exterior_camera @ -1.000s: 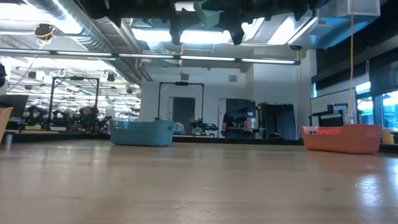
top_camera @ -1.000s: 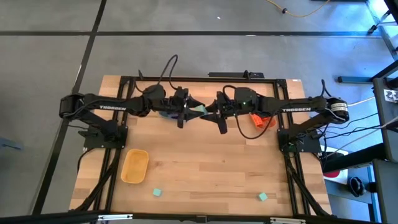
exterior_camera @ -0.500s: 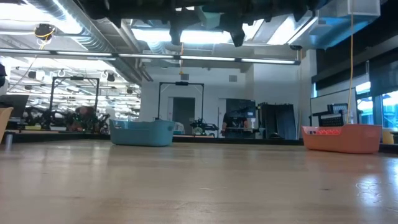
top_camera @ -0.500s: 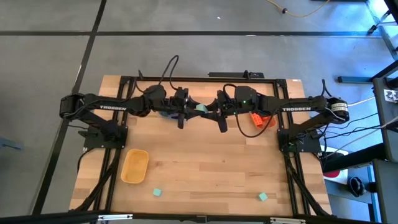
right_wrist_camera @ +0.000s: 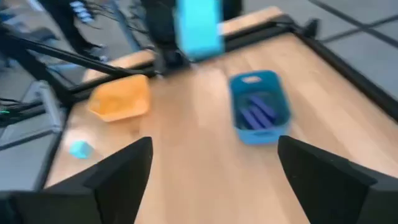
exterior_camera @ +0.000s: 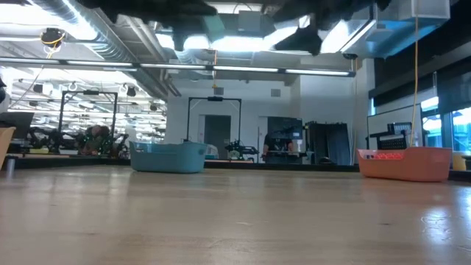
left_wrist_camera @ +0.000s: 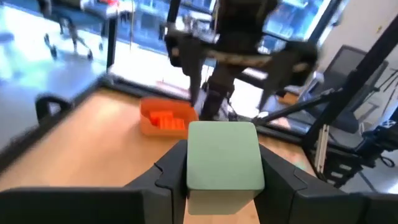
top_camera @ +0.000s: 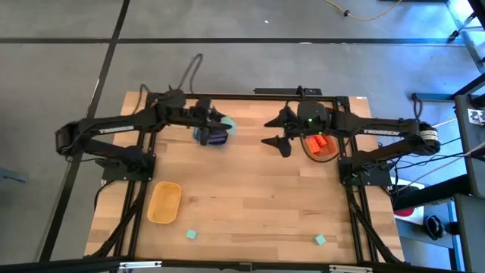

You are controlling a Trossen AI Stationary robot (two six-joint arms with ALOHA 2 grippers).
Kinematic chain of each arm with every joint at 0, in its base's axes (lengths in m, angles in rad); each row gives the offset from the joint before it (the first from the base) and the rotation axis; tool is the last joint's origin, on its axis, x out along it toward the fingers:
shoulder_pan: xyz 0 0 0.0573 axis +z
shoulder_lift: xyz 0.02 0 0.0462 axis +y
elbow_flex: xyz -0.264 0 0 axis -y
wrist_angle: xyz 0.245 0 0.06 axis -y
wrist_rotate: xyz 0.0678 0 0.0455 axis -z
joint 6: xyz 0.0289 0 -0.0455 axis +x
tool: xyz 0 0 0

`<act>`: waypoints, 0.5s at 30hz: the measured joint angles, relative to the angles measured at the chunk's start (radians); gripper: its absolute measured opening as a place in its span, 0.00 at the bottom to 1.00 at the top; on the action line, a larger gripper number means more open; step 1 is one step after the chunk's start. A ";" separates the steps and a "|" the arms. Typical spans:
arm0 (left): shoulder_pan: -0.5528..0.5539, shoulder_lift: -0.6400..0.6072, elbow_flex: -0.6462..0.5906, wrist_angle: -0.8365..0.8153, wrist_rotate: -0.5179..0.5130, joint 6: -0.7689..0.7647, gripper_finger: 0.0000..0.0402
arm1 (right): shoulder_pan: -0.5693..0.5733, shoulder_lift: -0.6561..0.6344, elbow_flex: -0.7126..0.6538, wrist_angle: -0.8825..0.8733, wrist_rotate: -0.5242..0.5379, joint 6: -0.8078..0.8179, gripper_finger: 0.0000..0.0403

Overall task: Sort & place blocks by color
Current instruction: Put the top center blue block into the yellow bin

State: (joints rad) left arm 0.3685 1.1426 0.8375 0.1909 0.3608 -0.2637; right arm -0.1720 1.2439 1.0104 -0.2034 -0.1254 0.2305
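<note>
A mint-green block [left_wrist_camera: 224, 155] is lifted off the table in my left gripper [top_camera: 226, 125], which is shut on it above the blue tub [top_camera: 211, 136]. That tub holds purple blocks [right_wrist_camera: 256, 116]. My right gripper [top_camera: 271, 133] stands open with nothing between its fingers, just left of the orange tub [top_camera: 320, 145], which holds orange-red blocks [left_wrist_camera: 165, 121]. Two more mint-green blocks [top_camera: 192, 234] [top_camera: 320, 240] lie flat on the table near its front edge. My left gripper pinches the mint-green block by two opposite sides [left_wrist_camera: 194, 168] between its two fingers. The fingers come nearly level from the table's left. The block is held clear of the table, above the blue tub, with its broad face toward the wrist camera.
A yellow tub [top_camera: 164, 202] stands at the table's front left. The black frame rail [top_camera: 250, 95] runs along the far edge behind both grippers. Bare wood lies between the tubs and the front edge.
Both grippers met over the table's far middle with the mint-green block between them. My right gripper has opened, let go and drawn back toward the right edge. My left gripper has carried the block toward the left and far edge, over the blue tub.
</note>
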 joint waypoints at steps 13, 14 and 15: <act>-0.133 -0.329 -0.376 0.239 -0.188 -0.176 0.31 | -0.003 -0.227 -0.165 0.009 0.100 0.092 0.88; -0.143 -0.345 -0.389 0.248 -0.202 -0.179 0.31 | -0.003 -0.248 -0.215 0.068 0.102 0.119 0.88; -0.152 -0.357 -0.393 0.247 -0.215 -0.179 0.31 | -0.003 -0.267 -0.267 0.148 0.103 0.147 0.88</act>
State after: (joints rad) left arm 0.2161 0.7859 0.4440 0.4377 0.1459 -0.4427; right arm -0.1745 0.9771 0.7434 -0.0556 -0.0219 0.3773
